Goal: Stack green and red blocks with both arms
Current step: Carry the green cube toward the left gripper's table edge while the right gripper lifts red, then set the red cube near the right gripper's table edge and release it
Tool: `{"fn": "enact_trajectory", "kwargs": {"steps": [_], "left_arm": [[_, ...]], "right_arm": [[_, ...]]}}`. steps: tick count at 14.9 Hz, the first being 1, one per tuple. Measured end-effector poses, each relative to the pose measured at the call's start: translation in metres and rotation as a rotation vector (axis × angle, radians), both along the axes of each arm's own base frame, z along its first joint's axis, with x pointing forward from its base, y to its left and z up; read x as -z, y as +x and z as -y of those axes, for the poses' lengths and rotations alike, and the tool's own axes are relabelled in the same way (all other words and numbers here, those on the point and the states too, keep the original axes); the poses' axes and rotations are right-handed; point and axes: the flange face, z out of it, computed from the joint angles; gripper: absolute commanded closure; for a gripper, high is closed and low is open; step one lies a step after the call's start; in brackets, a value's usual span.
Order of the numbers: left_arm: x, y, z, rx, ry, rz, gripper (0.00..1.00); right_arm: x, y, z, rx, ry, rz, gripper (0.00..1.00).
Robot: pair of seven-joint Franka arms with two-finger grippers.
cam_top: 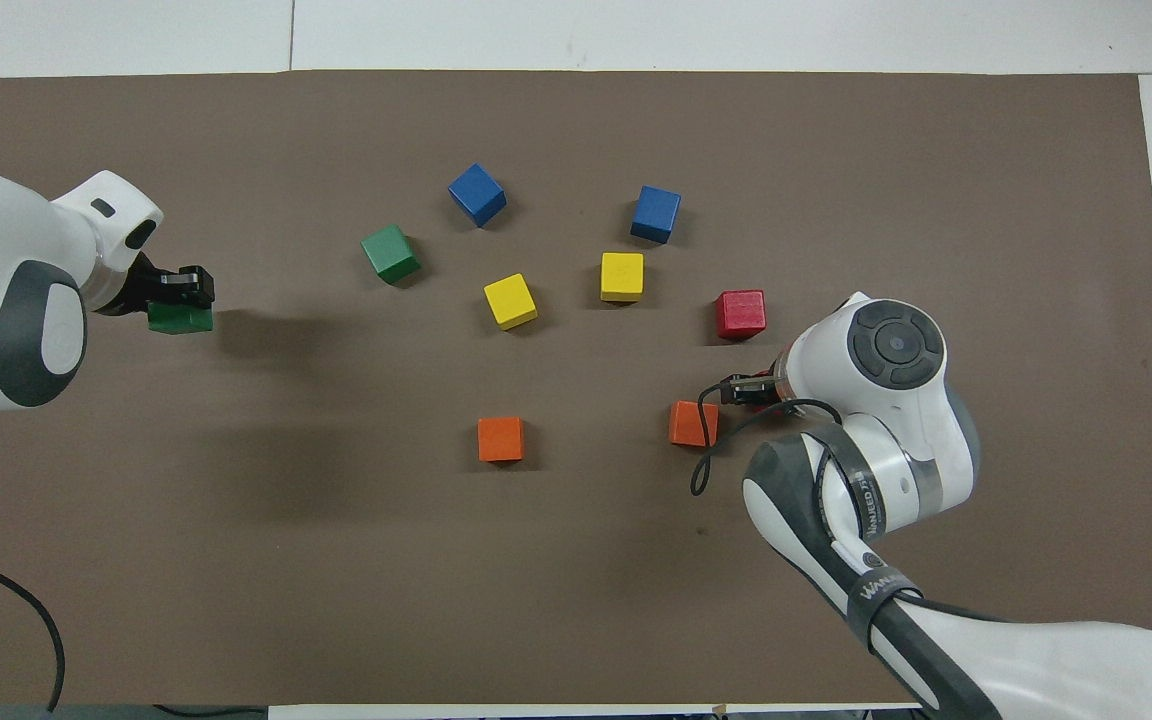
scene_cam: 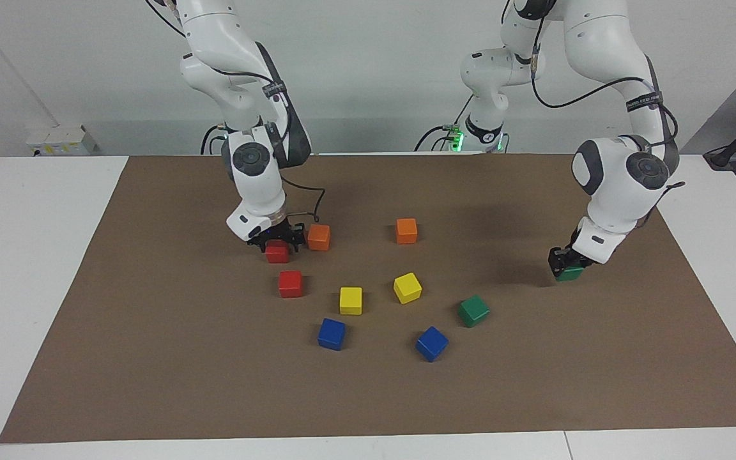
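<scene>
Four task cubes on the brown mat point(scene_cam: 151, 383), none stacked yet. Clock bearings below taken from the overhead view.

Left gripper point(scene_cam: 566, 260): clenched on the held green block point(scene_cam: 570, 274), low over the mat at the left arm's end of the table, between eight and nine o'clock from the free green block point(cam_top: 390, 253) and well apart from it. Not resting on the mat but clear of it. Gripped from above, probably to leave the underside free for setting down on its partner.

Right gripper point(scene_cam: 276, 239): down on the nearer red block point(scene_cam: 276, 252), with the farther red block point(cam_top: 741, 313) close by at about twelve o'clock. Not yet clamped. Just beside it, at about eight o'clock, an orange cube point(scene_cam: 319, 237), close enough to be nudged during a lift, so likely worth a straight rise.

Seemingly split by colour and by side: greens toward the left arm's end, reds toward the right arm's, sparing either arm a long reach.

Between the two pairs, near the middle of the mat: yellow cubes point(cam_top: 510, 301), blue cubes point(cam_top: 477, 194) and a second orange cube point(cam_top: 500, 439), none belonging to the task, best left untouched.
</scene>
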Motion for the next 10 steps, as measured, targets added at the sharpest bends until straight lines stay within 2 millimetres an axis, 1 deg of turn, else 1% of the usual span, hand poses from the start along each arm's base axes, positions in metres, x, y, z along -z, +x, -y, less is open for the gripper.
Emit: {"fn": "enact_trajectory", "kwargs": {"steps": [1,4,6,7,8,10], "left_arm": [[0.005,0.003,-0.003,-0.003,-0.002,-0.001,1.00],[0.021,0.009,-0.009,0.001,-0.006,-0.014,1.00],[0.026,0.009,-0.009,0.005,-0.007,-0.020,1.00],[0.027,0.010,-0.008,0.006,-0.008,-0.018,1.00],[0.029,0.010,-0.008,0.007,-0.008,-0.018,1.00],[0.035,0.009,-0.008,0.008,-0.009,-0.023,1.00]], "right_arm": [[0.001,0.000,0.000,0.000,0.000,0.001,1.00],[0.001,-0.001,0.000,0.000,0.001,0.002,1.00],[0.001,0.000,0.003,0.005,0.001,0.005,1.00],[-0.001,0.003,0.009,0.017,0.003,0.010,1.00],[-0.005,0.010,0.020,0.031,0.005,0.020,1.00],[-0.020,0.027,0.054,0.034,0.010,0.038,1.00]]}}
